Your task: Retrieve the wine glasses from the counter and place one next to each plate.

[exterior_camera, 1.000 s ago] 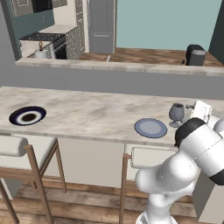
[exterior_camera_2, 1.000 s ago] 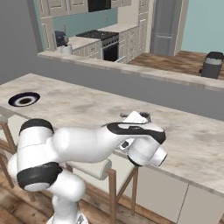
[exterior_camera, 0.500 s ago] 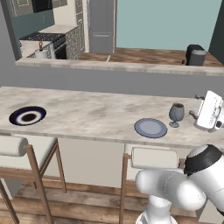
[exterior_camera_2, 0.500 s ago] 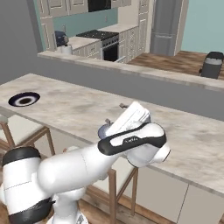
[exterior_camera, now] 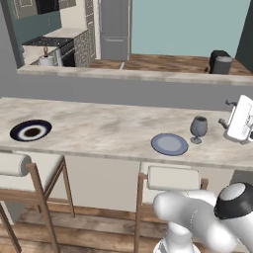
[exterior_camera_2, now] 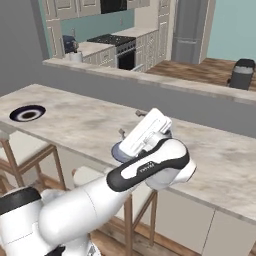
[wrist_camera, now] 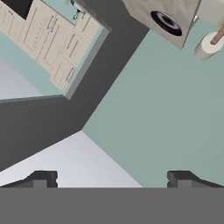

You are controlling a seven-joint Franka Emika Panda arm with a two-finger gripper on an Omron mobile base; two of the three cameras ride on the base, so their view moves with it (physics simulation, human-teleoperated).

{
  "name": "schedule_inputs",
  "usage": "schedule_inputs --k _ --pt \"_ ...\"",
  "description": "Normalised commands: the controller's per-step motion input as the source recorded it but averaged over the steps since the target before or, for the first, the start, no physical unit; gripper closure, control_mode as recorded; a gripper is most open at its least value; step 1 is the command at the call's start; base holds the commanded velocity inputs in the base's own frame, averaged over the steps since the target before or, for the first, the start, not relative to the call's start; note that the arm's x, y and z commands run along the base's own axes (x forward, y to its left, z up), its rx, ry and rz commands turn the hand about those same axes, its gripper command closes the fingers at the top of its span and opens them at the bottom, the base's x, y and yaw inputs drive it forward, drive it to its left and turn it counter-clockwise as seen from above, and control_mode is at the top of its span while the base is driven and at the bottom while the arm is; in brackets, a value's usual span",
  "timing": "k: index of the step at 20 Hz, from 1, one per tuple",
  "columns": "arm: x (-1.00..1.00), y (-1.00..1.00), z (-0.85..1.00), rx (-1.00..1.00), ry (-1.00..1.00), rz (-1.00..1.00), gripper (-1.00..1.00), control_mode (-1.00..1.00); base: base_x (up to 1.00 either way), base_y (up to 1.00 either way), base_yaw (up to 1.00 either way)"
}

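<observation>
**One glass set by a plate, pincer empty and spread**

A wine glass (exterior_camera: 198, 128) is seen standing upright on the marbled surface (exterior_camera: 99, 128), just beside the blue-grey plate (exterior_camera: 169, 144), on that plate's right in the left base view. A second plate (exterior_camera: 30, 131), dark-rimmed with a white ring and brown centre, lies well apart at the far left with nothing next to it. The pincer (exterior_camera: 230, 113) is held to the right of the glass, apart from it, with its jaws spread wide and nothing between them; in the hand view its tips (wrist_camera: 41, 178) are pointed at wall and cabinets, not at the work.

The step in hand is judged to be the fetching of the second glass, which cannot be located in these views; it may be hidden behind the arm or lie outside them. The step would be done well if the hand were levelled first, the bowl approached from the side, and the jaws closed low on the bowl or on the stem, so that the round foot is kept flat for setting down.

The glass is smoky, translucent and round-bowled on a short stem, and so is likely slippery and top-heavy. The surface is beige veined stone, smooth and hard; a gentle placement is advised. The plates are flat and shallow.
</observation>
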Motion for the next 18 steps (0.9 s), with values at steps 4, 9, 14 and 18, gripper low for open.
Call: schedule_inputs --k 4,9,14,18 --pt "0.00 0.00 0.00 0.00 0.00 0.00 -1.00 1.00 -0.29 -0.66 -0.11" --pt "0.00 0.00 0.00 0.00 0.00 0.00 -1.00 1.00 -0.20 -1.00 -0.15" --pt "0.00 0.00 0.00 0.00 0.00 0.00 -1.00 1.00 -0.40 -1.00 -0.09" --pt "0.00 0.00 0.00 0.00 0.00 0.00 -1.00 1.00 -0.45 -1.00 -0.05"
